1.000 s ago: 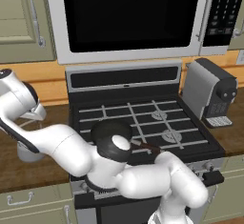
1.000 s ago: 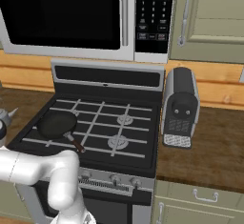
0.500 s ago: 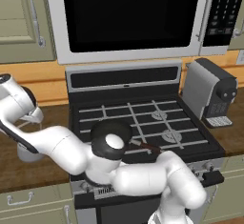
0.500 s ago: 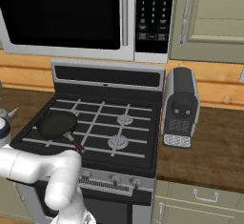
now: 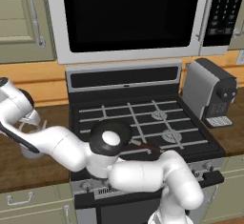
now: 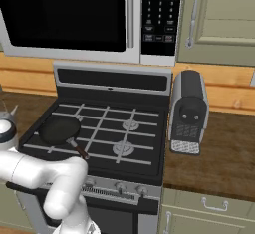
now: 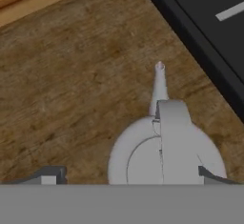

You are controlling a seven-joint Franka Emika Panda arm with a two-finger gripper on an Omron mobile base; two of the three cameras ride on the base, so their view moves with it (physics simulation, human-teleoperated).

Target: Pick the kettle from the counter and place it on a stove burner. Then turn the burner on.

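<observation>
The gripper (image 7: 126, 175) hangs directly above the kettle (image 7: 164, 151) on the counter (image 7: 71, 89) left of the stove, fingers (image 7: 47, 175) spread wide and empty, straddling the arched handle, presumably to close on it.

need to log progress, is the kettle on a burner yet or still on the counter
Still on the counter. In the hand view the kettle stands upright on brown wood beside the stove's black edge, between the open gripper fingertips.

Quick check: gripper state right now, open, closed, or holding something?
Gripper: open, jaws spread to either side of the kettle on the counter, not closed on it.
</observation>
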